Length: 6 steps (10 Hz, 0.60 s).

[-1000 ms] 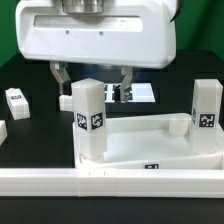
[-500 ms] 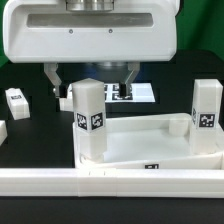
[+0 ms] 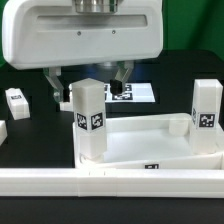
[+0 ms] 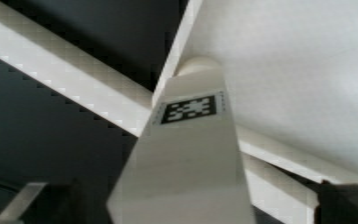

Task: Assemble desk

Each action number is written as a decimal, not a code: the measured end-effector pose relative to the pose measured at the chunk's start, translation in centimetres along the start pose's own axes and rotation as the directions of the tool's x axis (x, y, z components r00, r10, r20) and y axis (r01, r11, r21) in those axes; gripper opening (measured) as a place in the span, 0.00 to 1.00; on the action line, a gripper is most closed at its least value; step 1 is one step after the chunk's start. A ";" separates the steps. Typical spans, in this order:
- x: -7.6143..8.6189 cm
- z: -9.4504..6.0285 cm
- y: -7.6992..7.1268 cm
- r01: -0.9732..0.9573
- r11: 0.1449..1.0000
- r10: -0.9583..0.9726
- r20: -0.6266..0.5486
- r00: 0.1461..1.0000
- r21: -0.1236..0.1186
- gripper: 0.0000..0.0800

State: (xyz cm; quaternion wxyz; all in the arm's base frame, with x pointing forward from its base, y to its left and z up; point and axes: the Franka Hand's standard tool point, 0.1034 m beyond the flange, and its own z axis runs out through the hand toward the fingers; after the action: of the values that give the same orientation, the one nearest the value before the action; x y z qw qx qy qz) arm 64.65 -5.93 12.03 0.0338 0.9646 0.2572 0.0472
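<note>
The white tray-like tabletop (image 3: 150, 128) lies at the front of the table. Two white square tagged legs stand upright in its corners, one on the exterior view's left (image 3: 88, 125) and one on its right (image 3: 206, 115). My gripper (image 3: 88, 84) hangs over the left leg's top, open, with one dark finger (image 3: 56, 88) on each side of it. In the wrist view the tagged leg (image 4: 190, 150) runs up between my gripper's (image 4: 179, 205) fingers with a gap on each side, and the tabletop (image 4: 300, 70) lies behind it.
A small white block with dark marks (image 3: 15, 100) sits at the exterior view's left, with another white piece (image 3: 3, 130) at the edge. The marker board (image 3: 140, 93) lies behind the gripper. A long white rail (image 3: 110, 182) runs along the front.
The hand has turned in the exterior view, staying above the left leg. The fingers now straddle its top. The legs and tabletop have not moved.
</note>
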 end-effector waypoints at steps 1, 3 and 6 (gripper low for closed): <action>0.0 0.0 0.0 0.003 1.000 -0.003 0.000 1.000 0.000 0.80; 0.0 0.1 0.0 -0.030 1.000 0.030 0.001 1.000 0.001 0.42; -0.1 0.1 -0.1 -0.176 0.984 0.176 0.001 0.984 0.003 0.36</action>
State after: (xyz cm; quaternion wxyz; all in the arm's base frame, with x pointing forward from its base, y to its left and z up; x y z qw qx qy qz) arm 64.60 -5.91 11.90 0.0279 0.9837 0.1708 0.0494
